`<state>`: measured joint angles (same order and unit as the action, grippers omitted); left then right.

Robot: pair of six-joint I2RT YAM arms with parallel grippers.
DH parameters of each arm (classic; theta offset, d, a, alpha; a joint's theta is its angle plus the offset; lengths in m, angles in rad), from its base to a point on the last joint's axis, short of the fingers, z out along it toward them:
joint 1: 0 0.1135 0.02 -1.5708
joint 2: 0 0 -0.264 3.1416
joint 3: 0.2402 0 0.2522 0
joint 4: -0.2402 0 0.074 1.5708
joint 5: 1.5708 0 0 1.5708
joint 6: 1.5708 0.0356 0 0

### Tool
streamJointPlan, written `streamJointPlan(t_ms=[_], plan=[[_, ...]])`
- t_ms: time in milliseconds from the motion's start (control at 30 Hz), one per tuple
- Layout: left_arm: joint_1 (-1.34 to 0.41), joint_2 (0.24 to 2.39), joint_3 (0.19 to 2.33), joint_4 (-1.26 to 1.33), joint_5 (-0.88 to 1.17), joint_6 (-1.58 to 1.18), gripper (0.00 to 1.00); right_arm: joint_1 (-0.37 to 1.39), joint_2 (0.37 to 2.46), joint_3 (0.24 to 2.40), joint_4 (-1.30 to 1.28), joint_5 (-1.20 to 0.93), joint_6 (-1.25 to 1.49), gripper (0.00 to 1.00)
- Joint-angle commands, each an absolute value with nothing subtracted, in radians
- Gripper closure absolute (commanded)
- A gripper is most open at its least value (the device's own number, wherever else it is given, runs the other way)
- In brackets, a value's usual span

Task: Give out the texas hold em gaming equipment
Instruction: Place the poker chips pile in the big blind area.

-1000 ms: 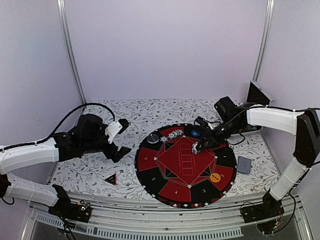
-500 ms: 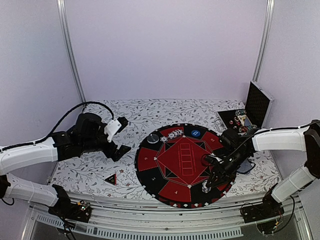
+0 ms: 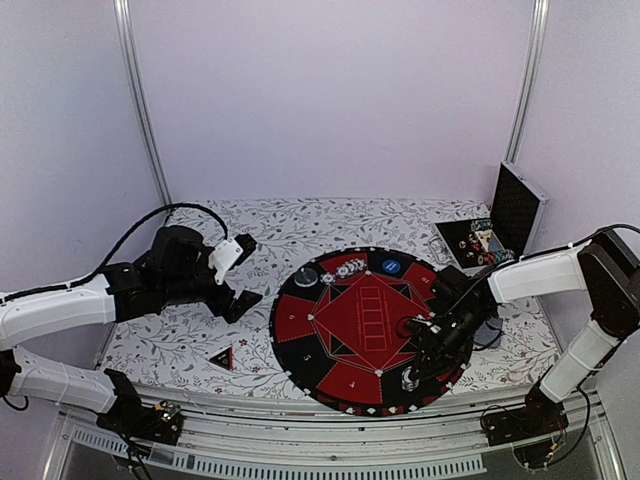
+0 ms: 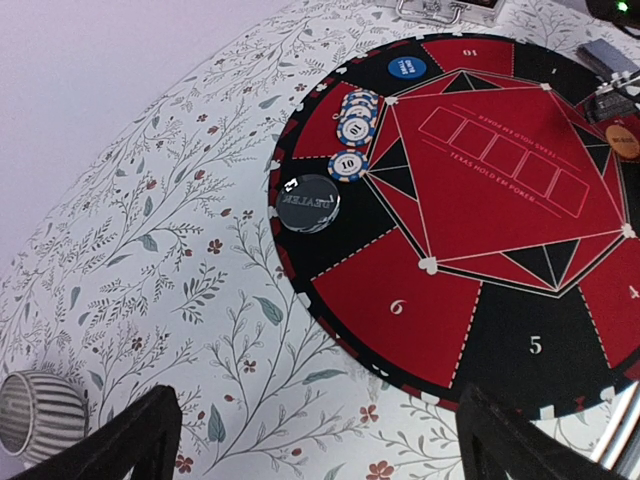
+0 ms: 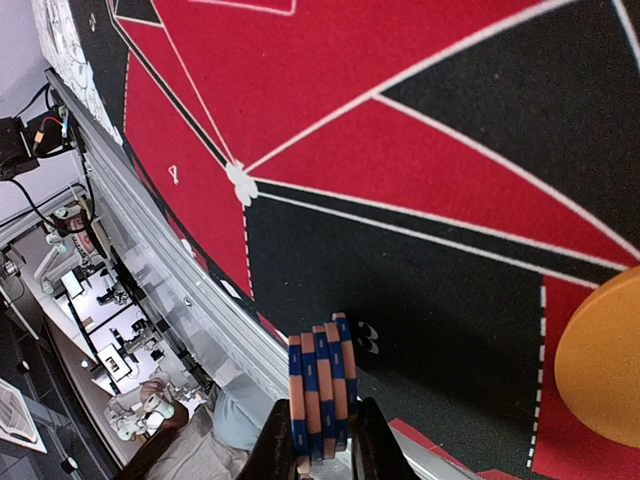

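My right gripper (image 5: 322, 432) is shut on a stack of blue-and-orange poker chips (image 5: 320, 370), held on edge just above the black segment marked 3 at the near right of the round mat (image 3: 352, 384). In the top view that gripper (image 3: 409, 379) hangs over the mat's near rim. An orange disc (image 5: 602, 372) lies beside it. On the mat's far side are a dark disc (image 4: 307, 203), several chips (image 4: 355, 118) and a blue disc (image 4: 406, 68). A black-red triangle (image 3: 221, 357) lies on the cloth at the left. My left gripper (image 3: 249, 272) hovers open and empty left of the mat.
An open black case (image 3: 492, 236) holding more chips stands at the back right. A grey-blue deck of cards (image 4: 605, 55) lies right of the mat, partly behind my right arm. The metal rail (image 3: 330, 440) runs along the table's near edge.
My right arm has swung from over the mat's middle to its near right edge, carrying the chip stack lower. The left arm has not moved.
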<state>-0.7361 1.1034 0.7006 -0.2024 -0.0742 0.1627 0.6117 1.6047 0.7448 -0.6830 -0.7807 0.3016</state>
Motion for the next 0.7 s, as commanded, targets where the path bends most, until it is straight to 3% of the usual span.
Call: streamJointPlan(t_ms=[0, 133, 600, 667], plan=[[-0.726, 1.098, 0.725, -0.211, -0.07, 0.161, 0.02, 0.587, 1.641, 0.761, -0.658, -0.721, 0.281, 0.9], [-0.727, 1.096, 0.722, -0.213, -0.067, 0.158, 0.02, 0.572, 1.647, 0.773, -0.707, -0.621, 0.293, 0.75], [-0.727, 1.084, 0.721, -0.213, -0.066, 0.16, 0.02, 0.596, 1.589, 0.92, -0.891, -0.428, 0.308, 0.6], [-0.727, 1.083, 0.723, -0.214, -0.064, 0.16, 0.02, 0.599, 1.553, 0.977, -0.931, -0.391, 0.311, 0.53]])
